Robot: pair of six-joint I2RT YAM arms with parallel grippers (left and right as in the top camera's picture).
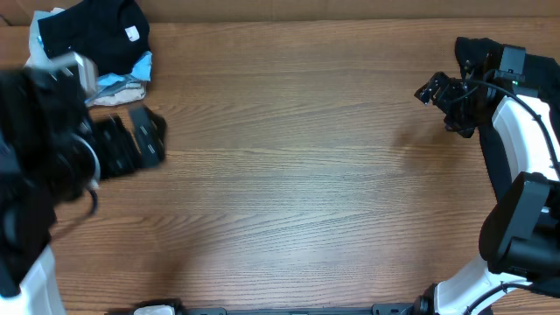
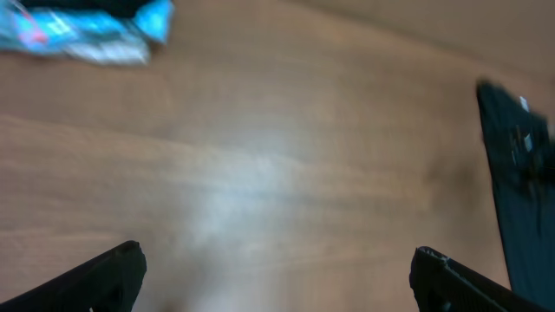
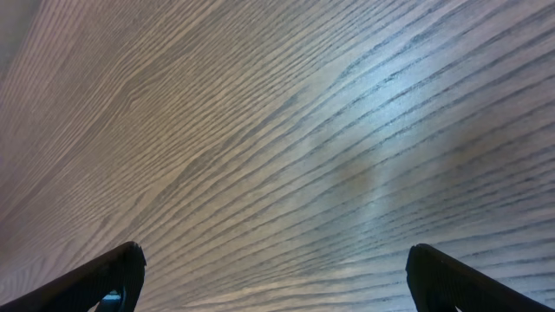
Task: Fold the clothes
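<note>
The clothes (image 1: 98, 51) are lying folded in a stack at the far left corner of the table (image 1: 289, 175), a black garment (image 1: 83, 31) with a white tag (image 1: 132, 34) covering light blue and white ones, while the left gripper (image 1: 149, 138) and right gripper (image 1: 429, 90) are hovering released.

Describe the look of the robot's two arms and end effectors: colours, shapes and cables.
Both arms have white rounded links and black joints. The right arm carries a thin black cable over its white link; the right end effector is black and angular. The left arm is blurred, mostly black; the left end effector has flat black fingers. No markings legible.
</note>
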